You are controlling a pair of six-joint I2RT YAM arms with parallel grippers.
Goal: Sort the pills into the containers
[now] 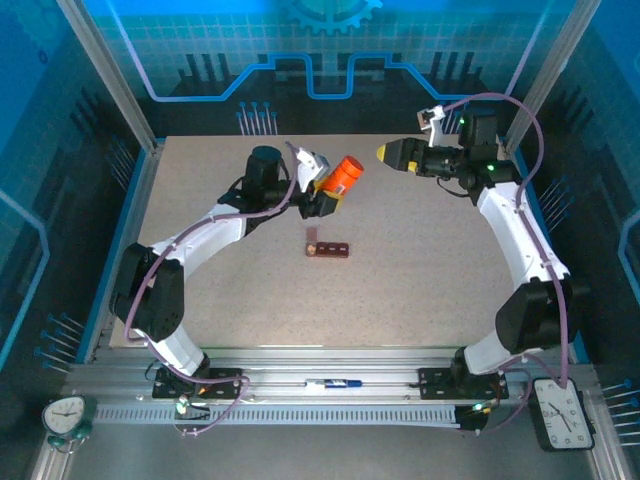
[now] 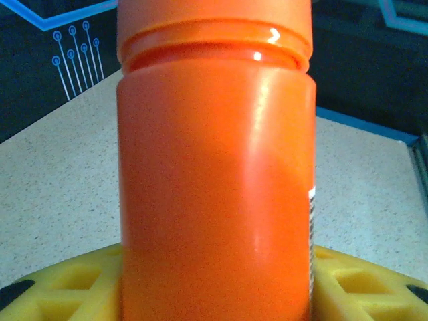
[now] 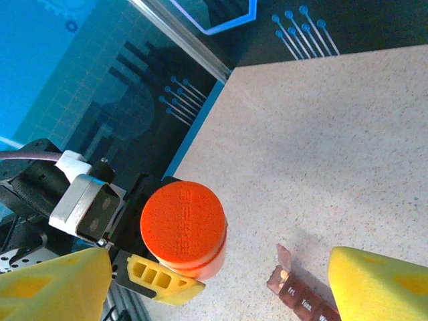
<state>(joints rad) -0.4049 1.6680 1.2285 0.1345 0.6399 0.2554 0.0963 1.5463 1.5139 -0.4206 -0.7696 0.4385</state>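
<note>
Left hand (image 1: 333, 192) grips orange bottle (image 1: 347, 176); containers (image 1: 328, 248) well apart from table (image 1: 450, 290) edges.

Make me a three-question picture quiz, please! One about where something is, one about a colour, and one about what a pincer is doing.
1. Where is the pill box? A) on the table B) in a drawer C) on the floor
2. What colour is the bottle? A) blue B) orange C) green
3. What is the left pincer doing? A) hanging open B) pressing the table C) gripping the bottle

Answers: 1 A, it lies flat on the speckled tabletop. 2 B, body and cap are both orange. 3 C, its yellow fingers clamp the bottle's sides.
</note>
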